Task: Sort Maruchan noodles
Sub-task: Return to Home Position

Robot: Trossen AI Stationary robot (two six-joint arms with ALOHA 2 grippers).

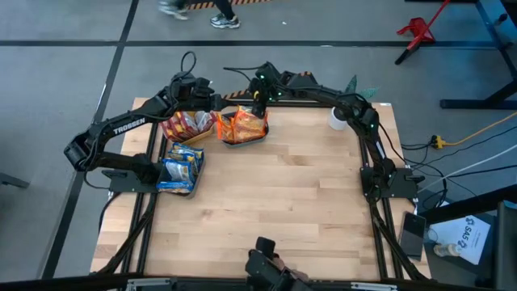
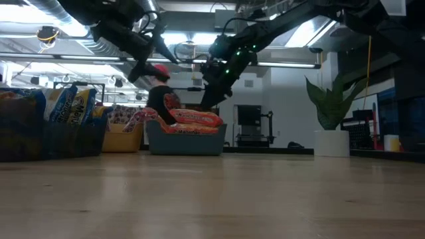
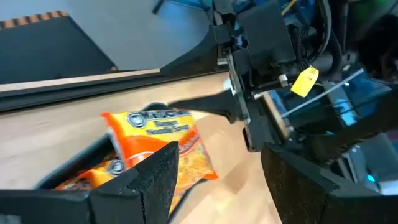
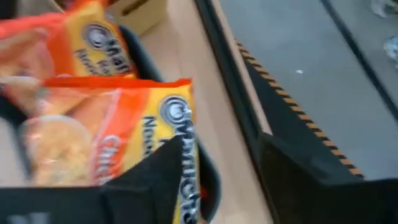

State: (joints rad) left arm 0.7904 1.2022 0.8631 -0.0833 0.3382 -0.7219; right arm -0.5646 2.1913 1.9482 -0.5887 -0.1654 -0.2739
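Observation:
Orange Maruchan noodle packets [image 1: 241, 125] lie piled in a dark bin [image 1: 257, 139] at the table's far edge. Left of it, red packets [image 1: 186, 124] fill a yellow bin. Nearer, blue packets [image 1: 179, 168] sit in a dark bin. My right gripper [image 1: 258, 107] hangs open just above the orange pile, over the top packet [image 4: 106, 124]. My left gripper [image 1: 215, 103] hovers open between the red and orange bins, clear of both, with nothing between its fingers [image 3: 155, 174]. My right gripper slants down from the far side over the top orange packet's upper edge [image 3: 152, 115]. One finger [image 3: 199, 104] lies close along that edge. Whether it touches the packet I cannot tell, and nothing sits between the fingers.
A white pot [image 1: 337, 119] stands at the far right corner, with a plant [image 2: 329, 99] in it. Bare wood [image 1: 275, 210] spreads over the middle and near half of the table. A person [image 2: 161, 99] shows in the room beyond the bins.

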